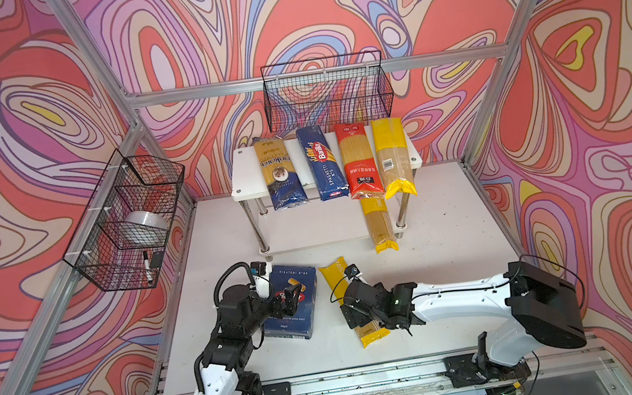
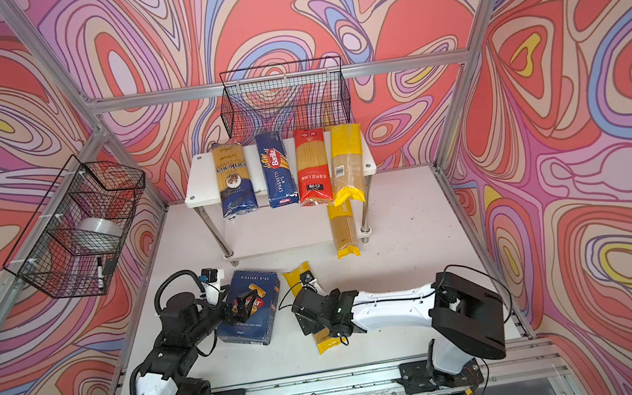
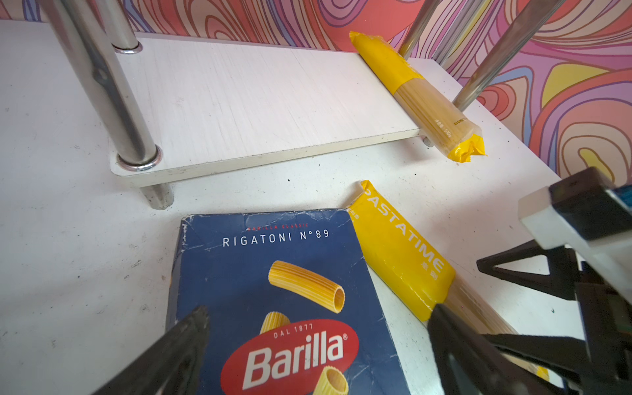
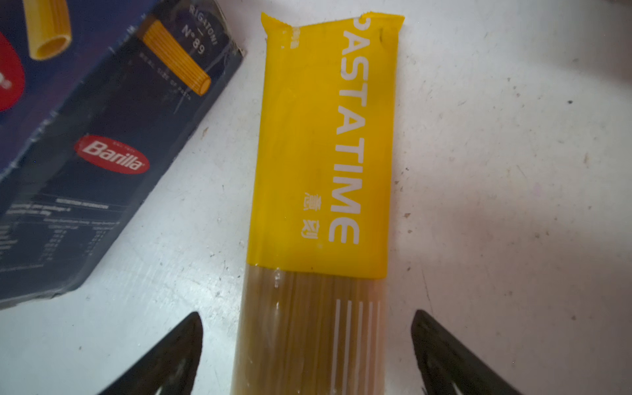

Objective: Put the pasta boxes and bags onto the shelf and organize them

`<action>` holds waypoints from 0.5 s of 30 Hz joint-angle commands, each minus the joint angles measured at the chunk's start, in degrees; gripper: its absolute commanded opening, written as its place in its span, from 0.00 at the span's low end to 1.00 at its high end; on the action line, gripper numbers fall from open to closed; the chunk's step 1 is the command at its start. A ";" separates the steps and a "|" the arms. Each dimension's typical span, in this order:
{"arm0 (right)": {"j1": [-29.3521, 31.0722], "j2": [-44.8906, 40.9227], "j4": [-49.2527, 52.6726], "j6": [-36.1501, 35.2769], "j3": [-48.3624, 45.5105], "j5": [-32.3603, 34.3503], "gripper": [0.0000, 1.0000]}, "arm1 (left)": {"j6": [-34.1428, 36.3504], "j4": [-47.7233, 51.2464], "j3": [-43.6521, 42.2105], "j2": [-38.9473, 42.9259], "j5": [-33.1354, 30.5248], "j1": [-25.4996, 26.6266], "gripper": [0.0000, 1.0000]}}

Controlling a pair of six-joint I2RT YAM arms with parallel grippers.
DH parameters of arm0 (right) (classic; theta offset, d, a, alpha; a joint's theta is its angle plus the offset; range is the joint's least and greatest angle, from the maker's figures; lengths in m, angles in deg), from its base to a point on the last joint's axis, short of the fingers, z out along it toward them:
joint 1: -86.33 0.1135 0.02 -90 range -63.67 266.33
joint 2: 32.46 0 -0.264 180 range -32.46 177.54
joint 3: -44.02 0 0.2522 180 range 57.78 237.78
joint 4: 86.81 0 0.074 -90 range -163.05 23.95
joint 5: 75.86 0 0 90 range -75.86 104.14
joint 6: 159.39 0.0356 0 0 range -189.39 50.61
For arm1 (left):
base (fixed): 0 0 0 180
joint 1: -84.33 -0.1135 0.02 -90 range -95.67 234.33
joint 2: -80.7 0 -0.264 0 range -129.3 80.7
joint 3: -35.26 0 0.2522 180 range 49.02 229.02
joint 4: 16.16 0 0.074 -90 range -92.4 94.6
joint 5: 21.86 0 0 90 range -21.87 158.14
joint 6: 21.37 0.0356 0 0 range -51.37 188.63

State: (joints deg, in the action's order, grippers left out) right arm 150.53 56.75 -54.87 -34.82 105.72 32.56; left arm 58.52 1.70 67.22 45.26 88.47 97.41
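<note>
Right gripper point(image 4: 306, 318) hangs low over the white tabletop point(image 1: 450, 272) with its two black fingers spread wide. They sit one on either side of the clear stretch of a long yellow-and-clear "PASTATIME" spaghetti bag point(image 4: 325, 154), and I see bare table between each fingertip and the film. That bag lies flat on the table, with a corner of the wide dark blue Barilla rigatoni carton point(image 3: 273, 273) just beside its yellow end.

Over that carton, which also lies flat with its face up, I have the left gripper point(image 3: 319, 313), its fingers apart as well and nothing between them. It doesn't touch the cardboard.

Further back stands the small white two-tier shelf with chrome legs point(image 1: 248, 174). Its upper board carries four packs side by side, all overhanging the front edge:
- the gold-and-navy "ankara" bag point(image 1: 279, 174)
- the long dark blue Barilla spaghetti box point(image 1: 323, 168)
- the red-and-clear bag with a black label point(image 1: 358, 163)
- a yellow-and-clear bag point(image 1: 392, 154)

Another yellow-and-clear bag point(image 1: 379, 223) lies along the right end of the lower board, its near end poking past the front edge.

A black wire basket point(image 1: 327, 92) hangs on the back wall, and a second one point(image 1: 124, 221) hangs on the left frame.
</note>
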 commanded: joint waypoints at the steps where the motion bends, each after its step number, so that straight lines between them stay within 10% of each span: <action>1: 0.13 1.90 -0.48 -1.43 0.16 0.06 0.99 | 0.00 -0.89 0.44 0.20 -0.21 0.18 1.00; 15: -0.37 8.69 -2.61 -1.00 1.07 -1.01 0.98 | -0.01 -0.96 0.50 0.11 -0.30 0.19 1.00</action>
State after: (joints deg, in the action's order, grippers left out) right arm 150.47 64.11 -56.58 -35.67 106.22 31.97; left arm 58.52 1.70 67.22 45.26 88.47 97.43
